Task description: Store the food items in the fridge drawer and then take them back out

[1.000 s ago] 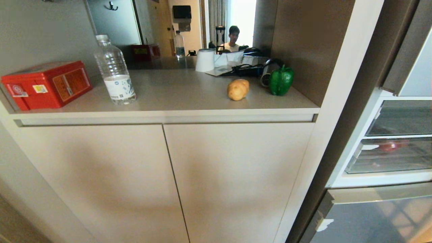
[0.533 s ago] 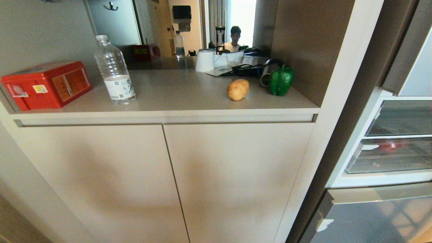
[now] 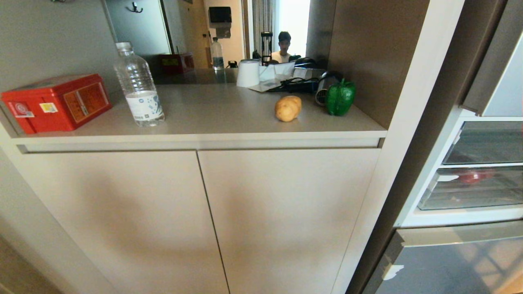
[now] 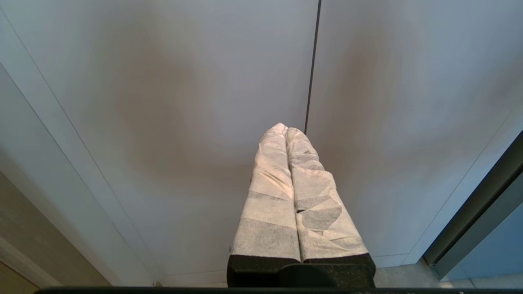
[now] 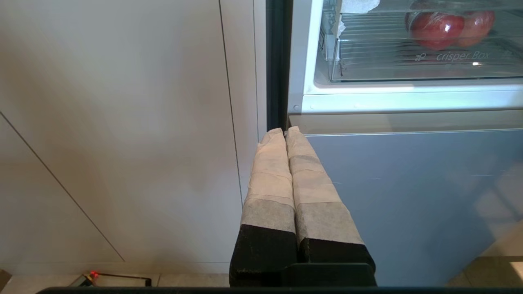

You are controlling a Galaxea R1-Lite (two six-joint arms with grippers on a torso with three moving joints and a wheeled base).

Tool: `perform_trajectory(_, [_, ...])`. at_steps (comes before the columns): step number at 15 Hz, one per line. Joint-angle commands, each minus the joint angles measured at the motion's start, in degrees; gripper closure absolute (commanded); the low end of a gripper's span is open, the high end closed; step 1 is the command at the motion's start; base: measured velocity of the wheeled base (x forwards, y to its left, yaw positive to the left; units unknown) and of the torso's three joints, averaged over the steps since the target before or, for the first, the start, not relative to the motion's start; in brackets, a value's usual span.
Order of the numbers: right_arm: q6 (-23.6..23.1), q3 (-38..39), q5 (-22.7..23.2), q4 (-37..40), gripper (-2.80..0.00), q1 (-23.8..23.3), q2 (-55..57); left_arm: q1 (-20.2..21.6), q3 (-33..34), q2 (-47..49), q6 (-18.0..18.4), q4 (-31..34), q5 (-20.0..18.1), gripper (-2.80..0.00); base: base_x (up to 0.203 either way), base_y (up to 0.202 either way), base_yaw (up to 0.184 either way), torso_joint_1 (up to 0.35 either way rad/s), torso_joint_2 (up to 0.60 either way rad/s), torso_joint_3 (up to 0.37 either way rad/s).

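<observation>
- Sitting at the counter's left end, a red box lies flat; a water bottle stands upright just beside it
- Further right, the potato rests on the counter, near the green bell pepper but apart from it
- Past the cabinet, the fridge drawer sits pushed in, with red fruit inside
- Low before the cabinet doors, the left gripper has its fingers pressed together, holding nothing
- Before the grey fridge panel, the right gripper is likewise pressed together and empty
</observation>
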Motion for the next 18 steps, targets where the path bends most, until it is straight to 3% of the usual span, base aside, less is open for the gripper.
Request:
perform_trajectory(1, [0.0, 0.0, 0.0, 0.0, 0.00, 0.0, 0.1, 0.0, 0.6, 0.0, 0.0, 0.0, 0.0, 0.00, 0.000, 0.000, 0.000, 0.000, 0.00, 0.000])
perform_trajectory(7, [-2.2, -3.5, -0.3, 1.5, 0.00, 0.0, 2.1, 0.0, 0.6, 0.0, 0.0, 0.0, 0.0, 0.00, 0.000, 0.000, 0.000, 0.000, 0.00, 0.000])
perform_trajectory(10, [-1.4, -12.0, -0.5, 3.6, 0.00, -0.3, 16.4, 0.0, 0.6, 0.0, 0.0, 0.0, 0.0, 0.00, 0.000, 0.000, 0.000, 0.000, 0.00, 0.000])
perform_trajectory(12, [2.2, -18.1, -0.5, 2.2, 0.00, -0.7, 29.7, 0.0, 0.6, 0.0, 0.0, 0.0, 0.0, 0.00, 0.000, 0.000, 0.000, 0.000, 0.00, 0.000])
perform_trajectory(15, [6.6, -23.9, -1.4, -4.9, 0.00, -1.5, 47.9, 0.0, 0.6, 0.0, 0.0, 0.0, 0.0, 0.00, 0.000, 0.000, 0.000, 0.000, 0.00, 0.000])
perform_trajectory(18, [8.3, -24.7, -1.7, -20.2, 0.00, -6.2, 65.5, 0.0, 0.6, 0.0, 0.0, 0.0, 0.0, 0.00, 0.000, 0.000, 0.000, 0.000, 0.00, 0.000])
